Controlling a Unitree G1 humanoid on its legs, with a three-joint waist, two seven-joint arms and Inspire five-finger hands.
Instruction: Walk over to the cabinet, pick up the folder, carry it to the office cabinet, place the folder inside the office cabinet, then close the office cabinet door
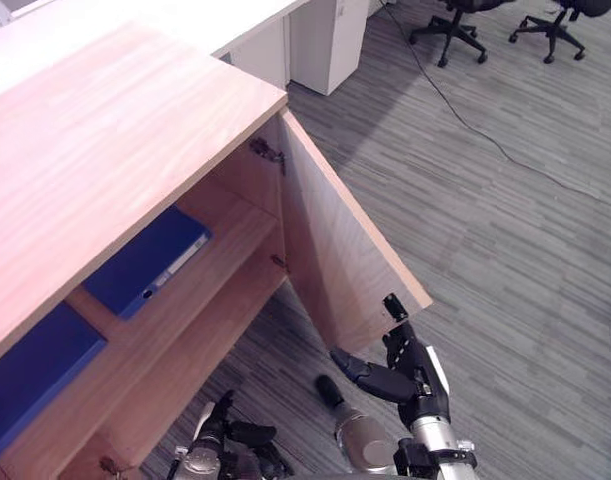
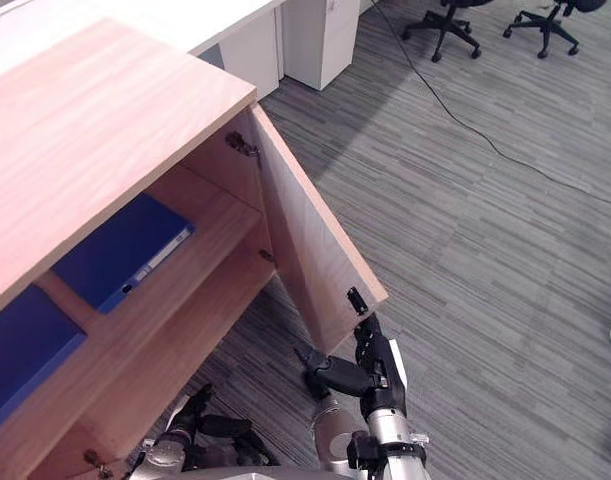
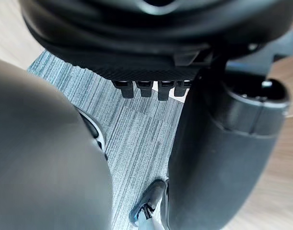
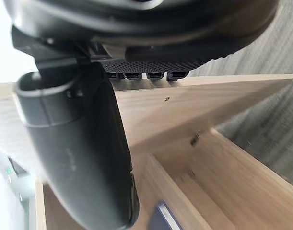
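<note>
the cabinet [image 1: 105, 130]'s wooden shelf [image 1: 230, 240] carries a blue folder [image 1: 145, 262] lying flat, near the open door [image 1: 335, 250]. a second blue folder [image 1: 30, 375] lies farther from that door. the grey striped floor [image 1: 505, 260] bears the cabinet.

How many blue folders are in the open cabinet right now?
2. One blue folder lies on the shelf near the open door; the other folder lies further left, cut off by the view's edge. Others may be hidden.

Grey striped carpet [image 1: 505, 250] is running across the whole floor here. A black office chair [image 1: 450, 30] and a second chair [image 1: 555, 25] are sitting at the far end, with a white desk [image 1: 215, 25] and white drawer unit [image 1: 330, 40] standing nearby.
</note>
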